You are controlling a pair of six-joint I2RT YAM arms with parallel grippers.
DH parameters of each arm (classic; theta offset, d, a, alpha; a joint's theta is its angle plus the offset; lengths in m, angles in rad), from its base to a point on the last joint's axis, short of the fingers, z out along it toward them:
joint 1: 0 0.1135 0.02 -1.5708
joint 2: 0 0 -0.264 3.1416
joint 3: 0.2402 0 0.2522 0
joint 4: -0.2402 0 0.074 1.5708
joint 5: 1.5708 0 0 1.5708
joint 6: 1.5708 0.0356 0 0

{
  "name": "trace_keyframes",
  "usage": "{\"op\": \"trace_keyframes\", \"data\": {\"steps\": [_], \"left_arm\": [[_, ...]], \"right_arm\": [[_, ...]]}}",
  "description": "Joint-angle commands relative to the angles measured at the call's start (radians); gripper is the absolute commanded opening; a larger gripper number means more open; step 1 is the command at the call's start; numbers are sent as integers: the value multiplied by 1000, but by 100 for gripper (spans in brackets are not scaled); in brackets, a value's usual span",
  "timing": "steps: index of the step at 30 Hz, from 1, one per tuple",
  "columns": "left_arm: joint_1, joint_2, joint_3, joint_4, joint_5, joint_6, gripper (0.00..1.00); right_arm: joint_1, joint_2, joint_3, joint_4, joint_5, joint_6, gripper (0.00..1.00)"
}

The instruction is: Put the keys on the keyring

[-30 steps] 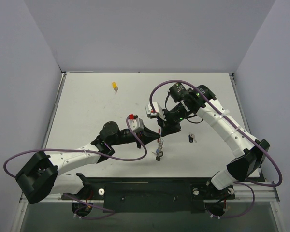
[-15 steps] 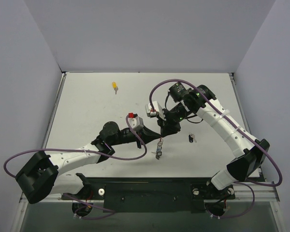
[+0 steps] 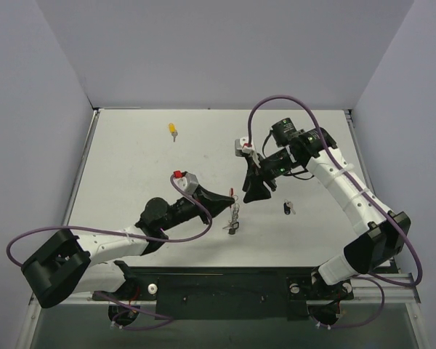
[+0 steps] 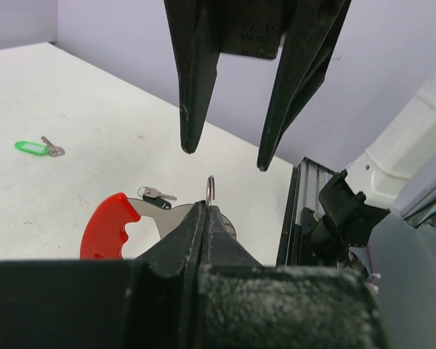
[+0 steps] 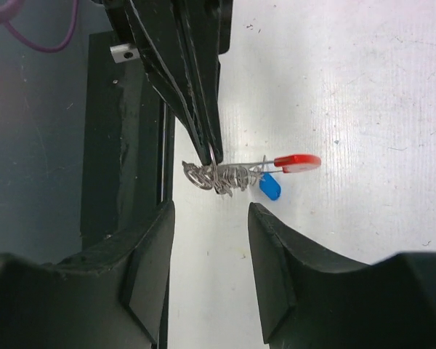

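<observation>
The left gripper [image 3: 230, 198] is clamped tight on the keyring [image 3: 235, 218], which dangles at its tip. The right gripper [image 3: 258, 190] hangs nearby, jaws spread and empty. The left wrist view shows only a sliver of wire pinched, so it could twist loose. From the right wrist, the keyring hangs just ahead, centred between the spread fingers.

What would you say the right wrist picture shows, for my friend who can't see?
The left gripper pinches a silvery keyring with a red tag and a blue tag, over the white table. The right gripper stands open just below it in the picture, holding nothing.
</observation>
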Motion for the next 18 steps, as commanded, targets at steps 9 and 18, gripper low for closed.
{"op": "trace_keyframes", "data": {"steps": [9, 18], "left_arm": [[-34, 10, -3, 255, -111, -51, 0], [-42, 33, 6, 265, -113, -49, 0]], "right_arm": [[-16, -32, -67, 55, -123, -64, 41], [2, -21, -50, 55, -146, -56, 34]]}}
